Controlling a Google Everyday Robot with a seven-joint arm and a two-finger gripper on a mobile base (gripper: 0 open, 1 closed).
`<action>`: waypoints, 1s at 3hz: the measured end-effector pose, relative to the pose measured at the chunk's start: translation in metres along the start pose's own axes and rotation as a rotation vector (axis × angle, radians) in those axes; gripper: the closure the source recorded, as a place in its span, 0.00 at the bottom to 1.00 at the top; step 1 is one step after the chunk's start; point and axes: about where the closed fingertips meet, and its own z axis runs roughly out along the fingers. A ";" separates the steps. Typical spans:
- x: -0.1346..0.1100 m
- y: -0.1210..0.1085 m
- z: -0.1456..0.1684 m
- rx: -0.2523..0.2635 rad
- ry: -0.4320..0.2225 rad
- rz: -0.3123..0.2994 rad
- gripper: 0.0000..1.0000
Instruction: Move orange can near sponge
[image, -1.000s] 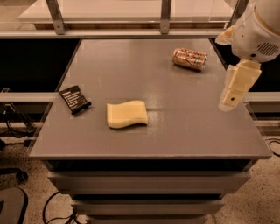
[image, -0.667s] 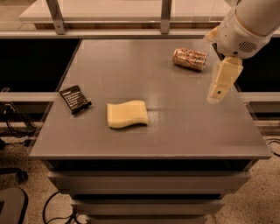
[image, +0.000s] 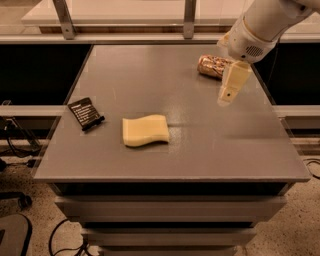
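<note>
The orange can (image: 212, 66) lies on its side at the far right of the grey table (image: 170, 150), partly hidden behind my gripper. The pale yellow sponge (image: 145, 130) lies flat near the table's front middle, well apart from the can. My gripper (image: 226, 98) hangs from the white arm (image: 260, 25) at the upper right, pointing down, just in front of the can and to its right, above the table top. It holds nothing that shows.
A small black card-like object with white text (image: 86, 113) lies near the table's left edge. A rail with metal posts (image: 189, 17) runs behind the table. Cables lie on the floor at the left.
The arm and gripper have moved left and farther back, toward the can. The can, sponge and black card have not moved.
</note>
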 end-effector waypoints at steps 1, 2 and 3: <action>0.005 -0.025 0.023 0.005 0.000 0.033 0.00; 0.017 -0.046 0.041 0.020 0.010 0.088 0.00; 0.025 -0.057 0.050 0.030 0.014 0.122 0.00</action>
